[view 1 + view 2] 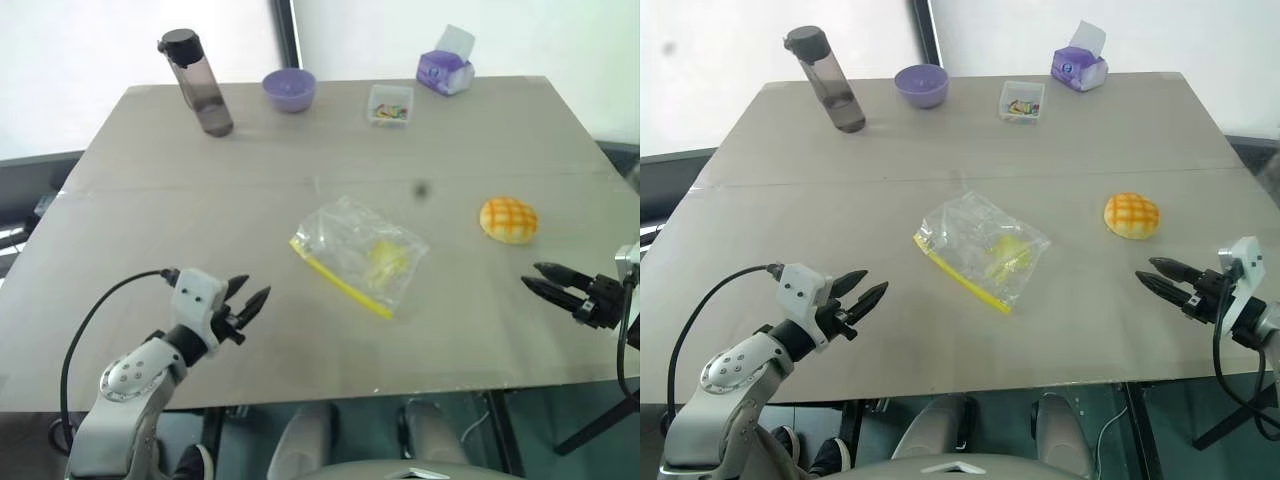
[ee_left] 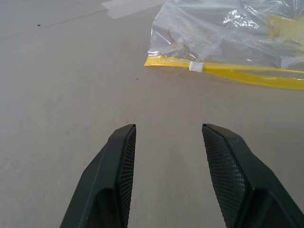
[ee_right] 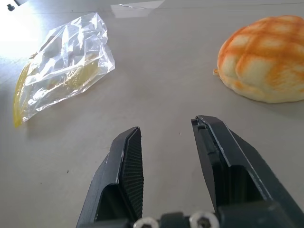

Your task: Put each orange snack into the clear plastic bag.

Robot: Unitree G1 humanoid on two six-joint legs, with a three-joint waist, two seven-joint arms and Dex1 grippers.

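Right, the bun (image 1: 508,218) sits on the table (image 1: 150,220) near the right edge, roughly midway between near and far edges, dome up with its criss-cross grid showing, and nothing touches it. The bag (image 1: 360,253) lies flat near the middle of the table, well apart from the bun, its yellow seal strip (image 1: 340,279) running along the side that faces the near edge. A pale yellow bit (image 1: 385,258) shows through the plastic. The bun is outside the bag.

Over by the near right corner, the right gripper (image 1: 1164,276) hovers just above the surface, fingers parted with a moderate gap and nothing between them; in the right wrist view the bun (image 3: 263,57) lies ahead and off to one side of the fingers (image 3: 128,166), not touching them. Near the near left corner, the left gripper (image 1: 247,296) hangs over bare table, jaws part open and empty, pointing toward the bag; in the left wrist view the seal strip (image 2: 228,71) lies ahead of the fingers (image 2: 121,161), apart from them.

Along the far edge stand a dark bottle (image 1: 198,82) toward the left corner, a purple bowl (image 1: 289,89), a small clear box (image 1: 390,105) of colourful bits, and a purple tissue box (image 1: 445,68).
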